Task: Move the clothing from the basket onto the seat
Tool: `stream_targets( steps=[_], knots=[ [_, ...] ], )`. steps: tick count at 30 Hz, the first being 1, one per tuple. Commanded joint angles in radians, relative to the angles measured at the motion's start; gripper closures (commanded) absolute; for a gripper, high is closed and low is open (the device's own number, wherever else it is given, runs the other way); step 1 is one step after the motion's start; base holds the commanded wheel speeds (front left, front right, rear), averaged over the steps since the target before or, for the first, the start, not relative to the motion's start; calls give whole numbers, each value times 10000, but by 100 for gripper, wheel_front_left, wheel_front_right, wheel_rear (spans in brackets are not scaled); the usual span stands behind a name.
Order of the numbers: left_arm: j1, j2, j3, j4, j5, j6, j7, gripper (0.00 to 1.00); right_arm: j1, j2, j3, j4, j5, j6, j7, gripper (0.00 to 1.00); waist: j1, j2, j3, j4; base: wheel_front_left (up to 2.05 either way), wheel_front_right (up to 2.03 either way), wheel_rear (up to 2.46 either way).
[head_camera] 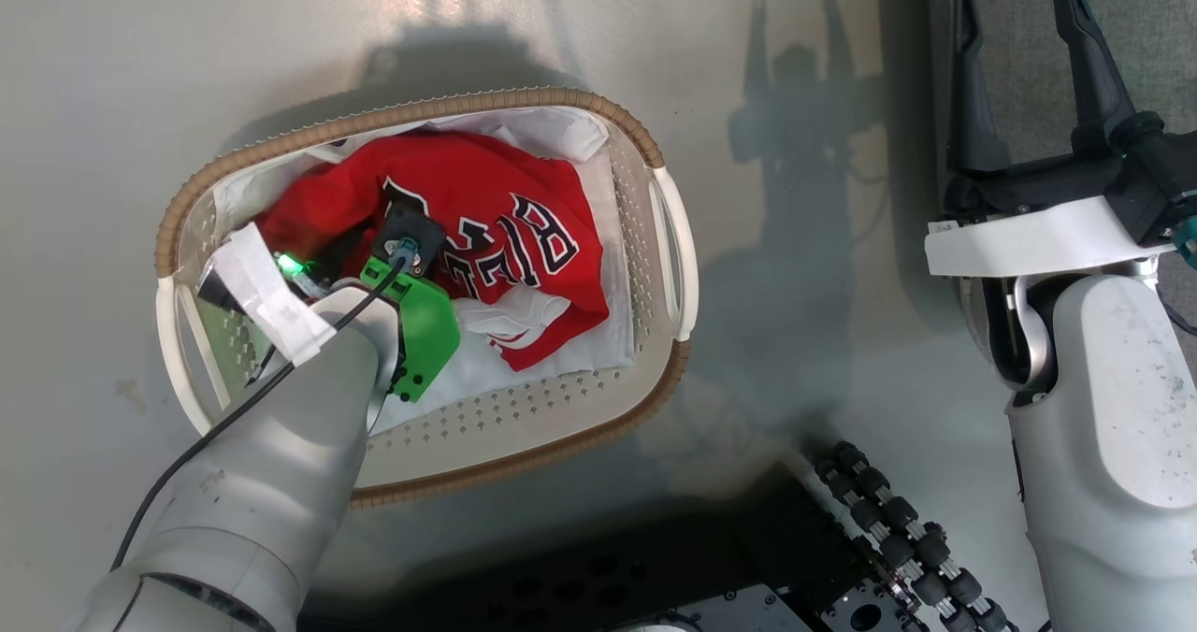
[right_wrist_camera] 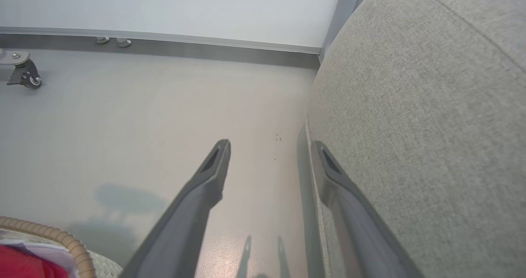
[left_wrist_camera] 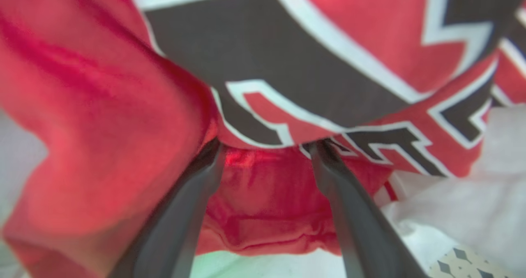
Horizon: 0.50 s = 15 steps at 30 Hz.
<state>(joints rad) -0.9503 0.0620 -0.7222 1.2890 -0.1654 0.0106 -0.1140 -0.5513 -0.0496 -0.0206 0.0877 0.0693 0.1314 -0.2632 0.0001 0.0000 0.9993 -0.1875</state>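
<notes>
Crumpled red clothing (head_camera: 505, 239), black-and-white lettered, lies in oval cream perforated plastic basket (head_camera: 524, 408) with brown braided rim. Left gripper (left_wrist_camera: 267, 146): jaws apart, tips pressed into its folds. Right gripper (right_wrist_camera: 269, 146): jaws apart, empty, beside grey woven upholstered seat (right_wrist_camera: 411, 126).

Clothing (head_camera: 505, 239) in basket (head_camera: 421, 113), basket on floor (head_camera: 140, 71), seat (head_camera: 1160, 15) to its R, L gripper (left_wrist_camera: 266, 146) in basket
</notes>
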Motion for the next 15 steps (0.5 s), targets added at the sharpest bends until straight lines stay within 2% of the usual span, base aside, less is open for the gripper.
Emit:
stream_targets(
  steps=[1,2,3,9,15],
  knots=[
    [-146,9,-38,15,-39,93,132,46,37,-26,-34,-18,-37,-14,-22,0,-1,0,1,11,0,0,0],
    [-140,-7,-60,18,-72,121,239,95,21,-26,-41,-11,-45,-14,-22,0,-1,0,0,18,0,0,0],
    [-131,-23,-75,18,-87,159,298,100,9,-26,-47,-8,-54,-14,-22,0,-1,0,-2,25,0,0,0],
    [114,-77,-171,19,-263,250,279,100,-40,-26,-114,40,-67,-14,-22,0,-1,0,-59,66,0,0,0],
    [156,-95,-132,16,-542,22,-238,100,-190,-24,-160,130,7,-14,-22,0,-1,0,-148,63,0,0,0]
  ],
)
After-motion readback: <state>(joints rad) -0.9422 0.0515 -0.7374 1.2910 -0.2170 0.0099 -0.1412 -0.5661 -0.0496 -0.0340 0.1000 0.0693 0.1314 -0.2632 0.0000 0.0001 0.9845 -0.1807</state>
